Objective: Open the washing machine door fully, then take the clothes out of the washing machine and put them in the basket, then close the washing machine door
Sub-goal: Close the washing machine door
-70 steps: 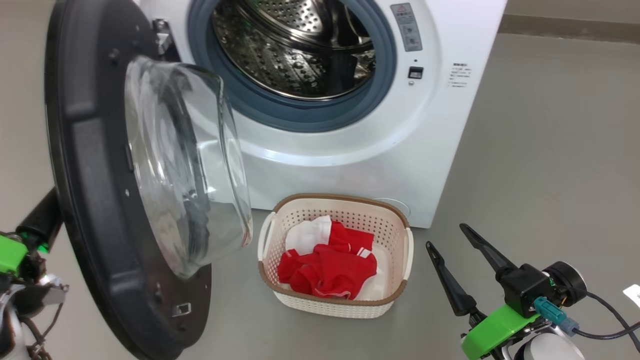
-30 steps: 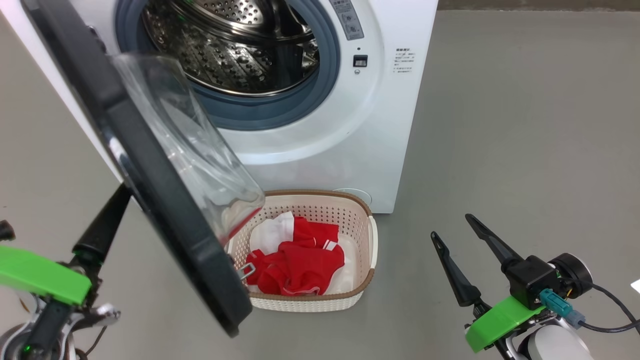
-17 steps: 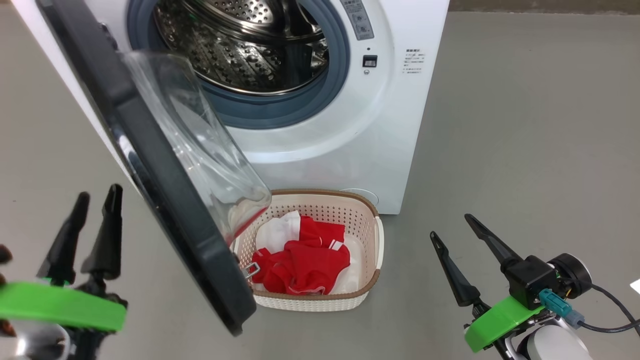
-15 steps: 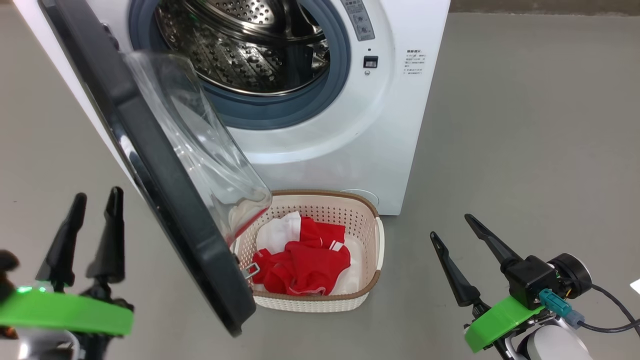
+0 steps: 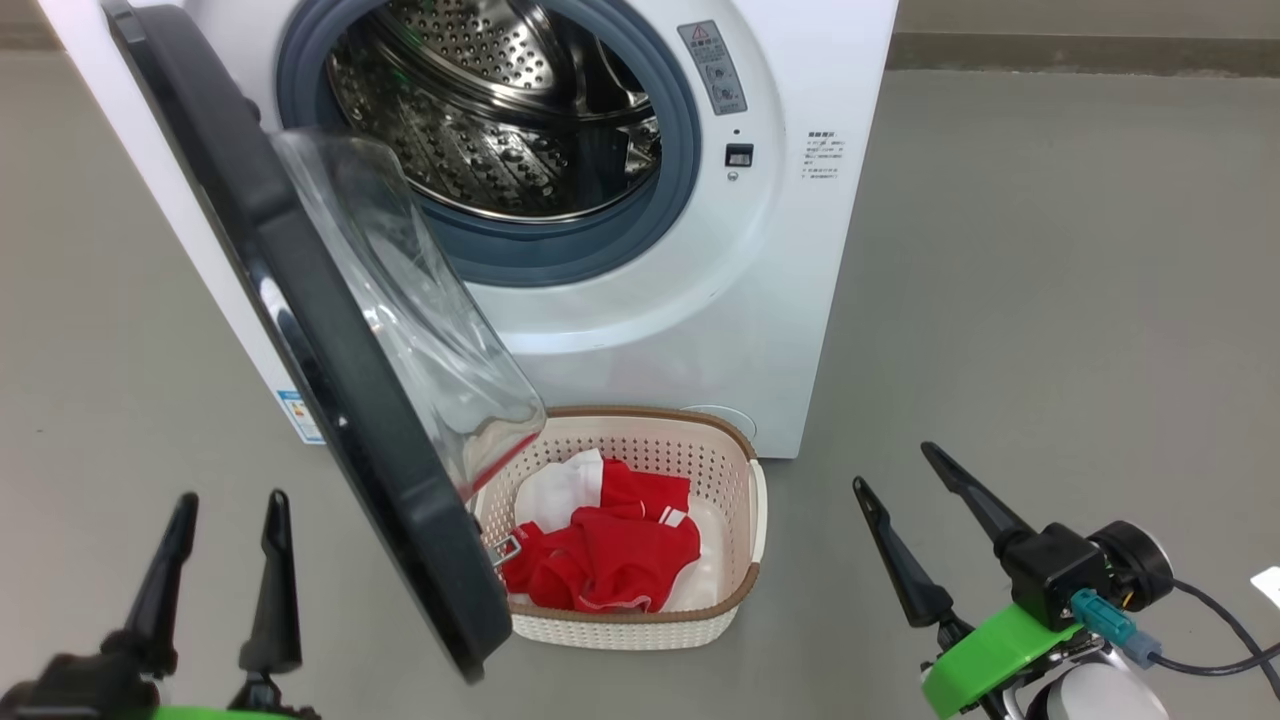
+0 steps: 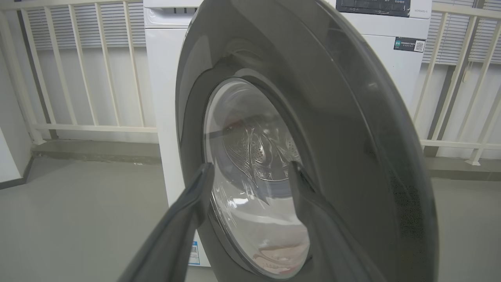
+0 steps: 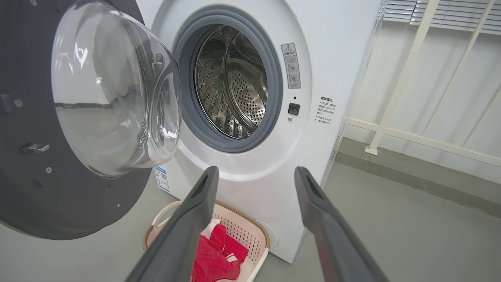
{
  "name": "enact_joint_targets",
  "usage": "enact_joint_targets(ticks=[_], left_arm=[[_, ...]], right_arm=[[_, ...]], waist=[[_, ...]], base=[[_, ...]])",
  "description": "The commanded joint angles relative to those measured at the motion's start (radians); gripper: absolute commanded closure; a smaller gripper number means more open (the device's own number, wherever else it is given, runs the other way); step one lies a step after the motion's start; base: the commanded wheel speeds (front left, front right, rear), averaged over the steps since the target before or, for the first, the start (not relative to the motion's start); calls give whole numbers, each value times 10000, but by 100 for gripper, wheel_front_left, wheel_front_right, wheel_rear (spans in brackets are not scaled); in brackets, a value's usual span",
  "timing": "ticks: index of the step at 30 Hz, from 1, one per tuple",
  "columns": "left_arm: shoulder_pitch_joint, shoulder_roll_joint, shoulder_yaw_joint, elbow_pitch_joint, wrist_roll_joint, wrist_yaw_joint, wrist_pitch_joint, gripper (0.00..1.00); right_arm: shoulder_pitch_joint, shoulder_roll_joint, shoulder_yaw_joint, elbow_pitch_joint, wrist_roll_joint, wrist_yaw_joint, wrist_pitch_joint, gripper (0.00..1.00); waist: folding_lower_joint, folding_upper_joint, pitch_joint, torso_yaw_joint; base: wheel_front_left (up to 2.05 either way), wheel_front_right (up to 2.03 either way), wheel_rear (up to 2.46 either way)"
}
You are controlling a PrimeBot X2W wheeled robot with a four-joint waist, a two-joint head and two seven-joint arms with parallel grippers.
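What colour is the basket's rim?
Brown, woven-look, on the cream basket rim; clearest in the head view.

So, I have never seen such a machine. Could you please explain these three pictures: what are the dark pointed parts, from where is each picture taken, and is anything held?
The dark prongs are fingers of the robot's two grippers. The head view looks down: left gripper, right gripper, both open and holding nothing. The washing machine stands with its door half open and the drum empty as far as one can see. The basket on the floor holds red and white clothes. The other two pictures come from wrist cameras: the left faces the door's outside, the right faces the drum.
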Motion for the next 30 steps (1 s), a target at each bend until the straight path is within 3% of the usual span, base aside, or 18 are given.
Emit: enact_joint_targets(ticks=[1, 15, 30], left_arm=[[-77, 157, 287, -146, 301, 152, -164, 0], [616, -302, -143, -363, 1479, 859, -313, 0], [649, -530, -87, -302, 1812, 899, -317, 0]], right_arm=[[-22, 6, 215, -251, 105, 33, -65, 0], [53, -5, 199, -370, 83, 33, -65, 0], [-90, 11, 198, -398, 110, 33, -65, 0]], waist=[[0, 0, -40, 1], [0, 0, 113, 79], [0, 0, 326, 56]], base=[[0, 0, 0], [0, 0, 0], [0, 0, 0]])
